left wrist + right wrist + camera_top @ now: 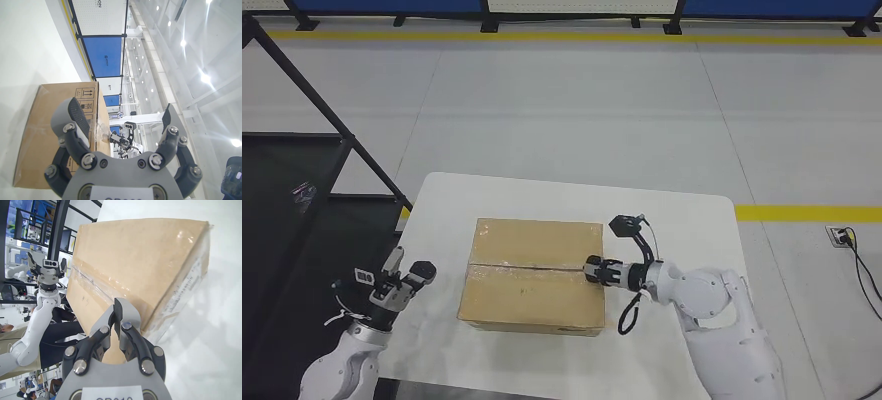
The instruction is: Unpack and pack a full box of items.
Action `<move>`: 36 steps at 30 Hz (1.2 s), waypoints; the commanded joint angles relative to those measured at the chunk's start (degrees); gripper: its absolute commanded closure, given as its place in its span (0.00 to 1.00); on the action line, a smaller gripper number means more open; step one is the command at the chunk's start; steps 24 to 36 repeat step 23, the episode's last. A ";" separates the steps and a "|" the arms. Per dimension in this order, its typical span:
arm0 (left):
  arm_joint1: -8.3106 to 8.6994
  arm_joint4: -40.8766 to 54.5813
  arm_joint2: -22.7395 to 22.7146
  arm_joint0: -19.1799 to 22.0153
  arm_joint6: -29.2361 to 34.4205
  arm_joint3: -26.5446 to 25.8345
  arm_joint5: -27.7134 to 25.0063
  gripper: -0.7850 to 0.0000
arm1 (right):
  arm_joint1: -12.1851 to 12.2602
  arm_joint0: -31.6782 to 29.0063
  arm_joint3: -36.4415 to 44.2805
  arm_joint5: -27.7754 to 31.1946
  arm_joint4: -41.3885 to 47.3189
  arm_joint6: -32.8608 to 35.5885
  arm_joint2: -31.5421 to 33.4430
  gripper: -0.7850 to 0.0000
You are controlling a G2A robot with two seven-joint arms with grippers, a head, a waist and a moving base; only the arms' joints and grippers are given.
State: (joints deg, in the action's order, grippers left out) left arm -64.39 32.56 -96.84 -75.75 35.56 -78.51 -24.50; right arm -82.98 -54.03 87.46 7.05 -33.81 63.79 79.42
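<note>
One risk: right pincer (116,306), pressed together at the tape seam (94,283) of the shut box (532,278) mid counter (682,215), may shove it unbraced, left pincer (121,109) hanging spread by the counter's left edge.

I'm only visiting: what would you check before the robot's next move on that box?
1. Box sits flat on the table: ok.
2. Box opened for unpacking: not ok; the tape seam holds its flaps shut.
3. Right gripper at the seam's end, shut: ok.
4. Right gripper has hold of tape: cannot tell.
5. Left gripper open, apart from the box: ok.
</note>
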 commanded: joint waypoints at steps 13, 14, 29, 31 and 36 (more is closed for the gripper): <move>0.37 -0.19 -2.85 -1.90 1.41 -2.47 -1.26 0.00 | 3.09 -12.16 8.17 9.20 6.20 -4.23 12.21 0.00; 0.41 -0.25 -3.02 -2.36 2.22 -3.12 -1.73 0.00 | 3.09 -12.16 8.17 9.20 6.20 -4.23 12.21 0.00; 0.42 -0.28 -3.11 -2.52 2.44 -3.33 -1.90 0.00 | 3.09 -12.15 8.17 9.19 6.19 -4.23 12.20 0.40; 0.42 -0.28 -3.11 -2.52 2.44 -3.33 -1.90 0.00 | 3.09 -12.15 8.17 9.19 6.19 -4.23 12.20 0.40; 0.42 -0.28 -3.11 -2.52 2.44 -3.33 -1.90 0.00 | 3.09 -12.15 8.17 9.19 6.19 -4.23 12.20 0.40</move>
